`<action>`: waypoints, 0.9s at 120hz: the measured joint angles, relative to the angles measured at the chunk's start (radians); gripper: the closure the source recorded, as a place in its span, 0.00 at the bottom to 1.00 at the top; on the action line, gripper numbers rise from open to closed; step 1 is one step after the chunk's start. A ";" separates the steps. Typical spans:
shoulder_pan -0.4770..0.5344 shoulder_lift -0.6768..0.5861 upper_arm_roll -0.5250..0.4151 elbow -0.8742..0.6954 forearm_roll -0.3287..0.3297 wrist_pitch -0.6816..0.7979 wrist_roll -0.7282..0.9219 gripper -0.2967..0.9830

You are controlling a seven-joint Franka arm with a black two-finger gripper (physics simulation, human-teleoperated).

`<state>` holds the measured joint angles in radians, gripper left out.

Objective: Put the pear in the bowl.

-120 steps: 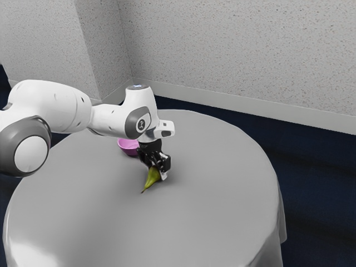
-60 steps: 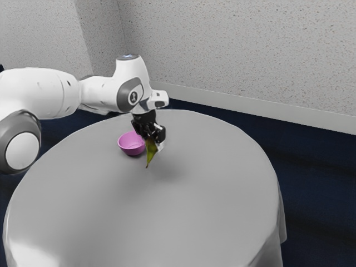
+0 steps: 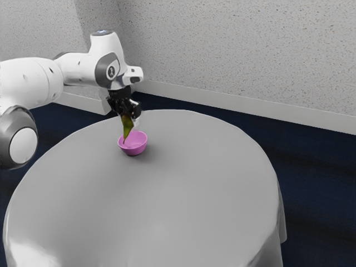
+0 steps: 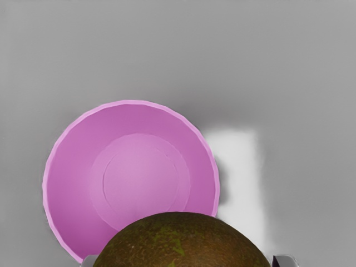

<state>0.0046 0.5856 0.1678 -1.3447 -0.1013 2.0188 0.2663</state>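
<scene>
1. My gripper (image 3: pixel 129 118) hangs above the bowl (image 3: pixel 134 150), its two fingers clamped on opposite sides of the pear (image 3: pixel 127 129).
2. The pear, green with brown, hangs aloft in my grip, tilted, its narrow stem end pointing down to the bowl's opening. Whether that tip dips below the rim, I cannot tell. From my wrist, its rounded bulk covers part of the bowl's edge.
3. The pink bowl stands upright beneath my hand, its bare inner base visible from my wrist.
4. Just beside the bowl, a pale patch (image 4: pixel 239 172) brightens the grey tablecloth (image 3: pixel 167 206), which spreads around it on a round table.
5. My white arm (image 3: pixel 33 80) reaches in from the exterior view's left, higher than the bowl.
6. Well apart from the bowl, past the table's edge, lies a dark blue floor (image 3: pixel 311 167).
7. Farthest from the bowl, beyond that floor, rises a speckled grey wall (image 3: pixel 233 44) with a plain baseboard (image 3: pixel 222 100).
</scene>
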 joint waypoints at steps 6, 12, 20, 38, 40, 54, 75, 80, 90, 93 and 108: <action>0.014 0.023 -0.001 0.030 -0.002 -0.003 0.006 0.59; 0.034 0.051 -0.005 0.068 -0.007 -0.005 0.012 0.59; 0.054 0.099 -0.009 0.130 -0.022 -0.006 0.023 0.59; 0.068 0.184 -0.012 0.242 -0.048 -0.008 0.047 0.59; 0.068 0.190 -0.012 0.249 -0.050 -0.008 0.049 0.59; 0.069 0.220 -0.013 0.276 -0.063 -0.007 0.063 0.59; 0.074 0.229 -0.014 0.284 -0.076 -0.005 0.080 0.59; 0.075 0.228 -0.014 0.284 -0.078 -0.006 0.083 0.59; 0.075 0.226 -0.015 0.283 -0.081 -0.008 0.090 0.59; 0.075 0.223 -0.015 0.281 -0.082 -0.009 0.091 0.58; 0.075 0.214 -0.015 0.272 -0.088 -0.022 0.099 0.58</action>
<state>0.0798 0.7993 0.1532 -1.0722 -0.1893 1.9963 0.3648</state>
